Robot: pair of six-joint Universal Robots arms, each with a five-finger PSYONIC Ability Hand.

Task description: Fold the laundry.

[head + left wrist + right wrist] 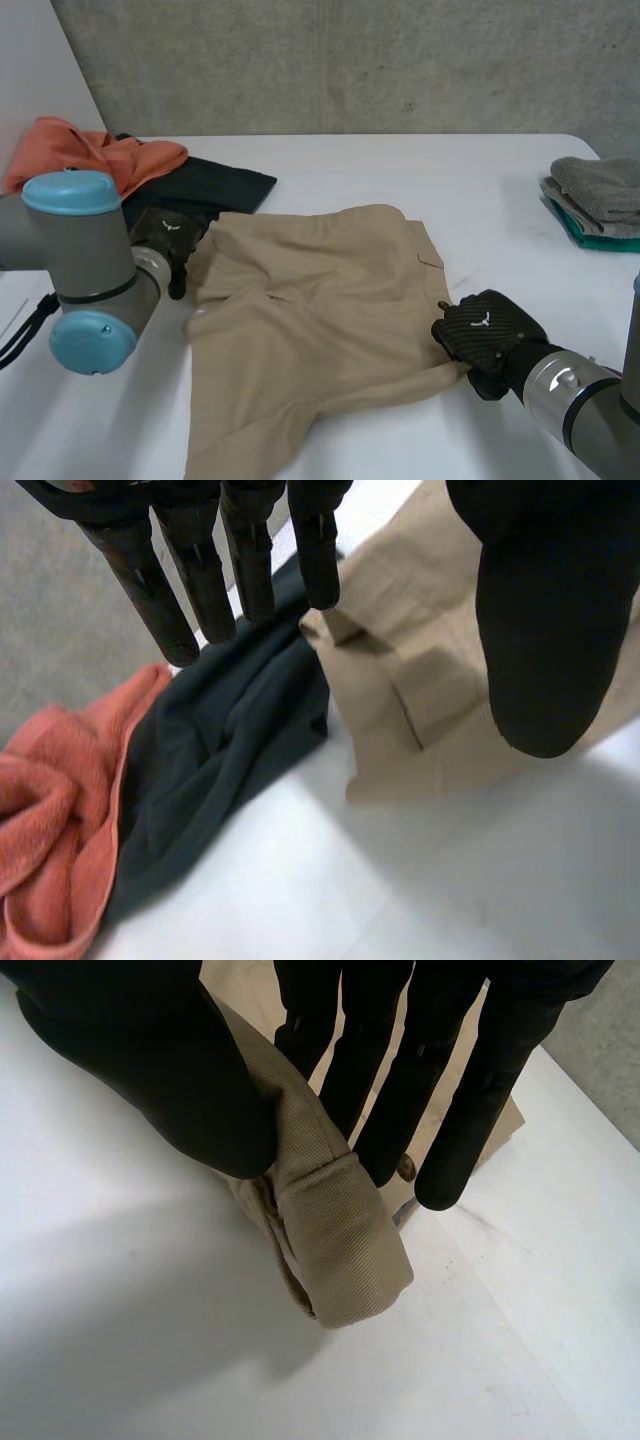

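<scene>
On the white table (pixel 400 165) there is one pair of tan trousers (pixel 320 330), one orange towel (pixel 90 150), one dark garment (pixel 225 185) and one stack of two folded cloths, a grey one (pixel 605 185) on a teal one (pixel 590 237). The trousers lie rumpled and partly folded over themselves in the middle of the table, near its front edge. The towel and the dark garment are bunched together at the far left corner, and the stack sits at the right edge. The left hand (pixel 165 240) is at the trousers' left edge, fingers straight and thumb held apart, grasping nothing. The right hand (pixel 490 335) is at their right edge, pinching a rolled hem between thumb and fingers, close to a small button (pixel 405 1167).
</scene>
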